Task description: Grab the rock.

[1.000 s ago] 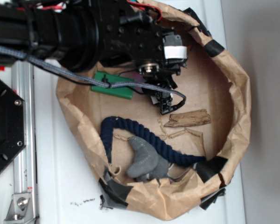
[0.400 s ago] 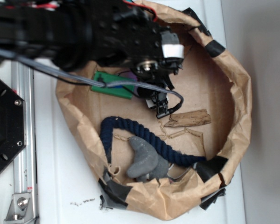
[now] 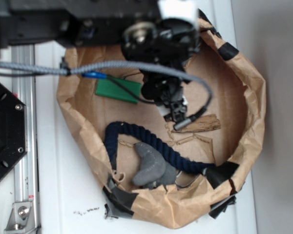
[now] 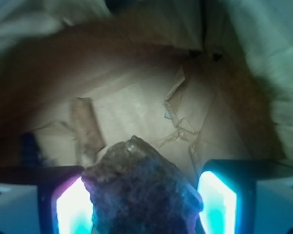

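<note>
In the wrist view the rock (image 4: pixel 136 175), a lumpy dark-brown chunk, fills the space between my two lit pads and touches both. My gripper (image 4: pixel 144 207) is shut on it and holds it above the paper floor. In the exterior view the gripper (image 3: pixel 175 109) points down over the middle of the brown paper basin (image 3: pixel 254 107). The rock is hidden there by the gripper body. The flat wood strip (image 3: pixel 200 123) lies just right of the fingertips and also shows in the wrist view (image 4: pixel 87 124).
A green block (image 3: pixel 118 90) lies at the basin's left. A navy rope (image 3: pixel 136 136) and a grey soft piece (image 3: pixel 151 165) lie at the front. The crumpled paper walls ring the basin. A black plate (image 3: pixel 5 131) and a metal rail (image 3: pixel 24 122) stand at the left.
The arm has swung right and risen toward the camera, looking larger and blurred. The green block is now uncovered. The fingertips shifted slightly toward the wood strip.
</note>
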Robot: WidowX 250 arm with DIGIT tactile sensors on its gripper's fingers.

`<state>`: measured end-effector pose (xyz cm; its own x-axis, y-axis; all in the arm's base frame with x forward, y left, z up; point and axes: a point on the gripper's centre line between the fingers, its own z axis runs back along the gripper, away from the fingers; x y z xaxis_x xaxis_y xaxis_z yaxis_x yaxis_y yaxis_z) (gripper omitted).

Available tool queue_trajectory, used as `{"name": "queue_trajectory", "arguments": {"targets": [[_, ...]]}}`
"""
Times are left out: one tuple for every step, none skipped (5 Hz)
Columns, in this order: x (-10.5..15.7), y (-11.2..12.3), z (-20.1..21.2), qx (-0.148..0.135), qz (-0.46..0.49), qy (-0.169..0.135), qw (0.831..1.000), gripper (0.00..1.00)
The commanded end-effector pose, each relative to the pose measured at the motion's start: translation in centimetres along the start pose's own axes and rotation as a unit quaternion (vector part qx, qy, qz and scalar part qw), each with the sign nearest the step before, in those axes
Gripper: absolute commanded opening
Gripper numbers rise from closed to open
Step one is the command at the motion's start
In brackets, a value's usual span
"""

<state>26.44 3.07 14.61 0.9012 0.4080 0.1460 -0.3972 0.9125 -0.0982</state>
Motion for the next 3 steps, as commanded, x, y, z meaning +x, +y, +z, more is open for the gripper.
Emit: {"name": "queue_trajectory", "arguments": {"targets": [[0.19,-1.35,2.79,-0.008,-0.03,-0.032,0.999,0.0],[0.3,-1.64,2.67,-0.008,-0.031,-0.027,0.999,0.0],[0.37,-1.63,2.44,-0.012,-0.027,-0.026,0.999,0.0]]}}
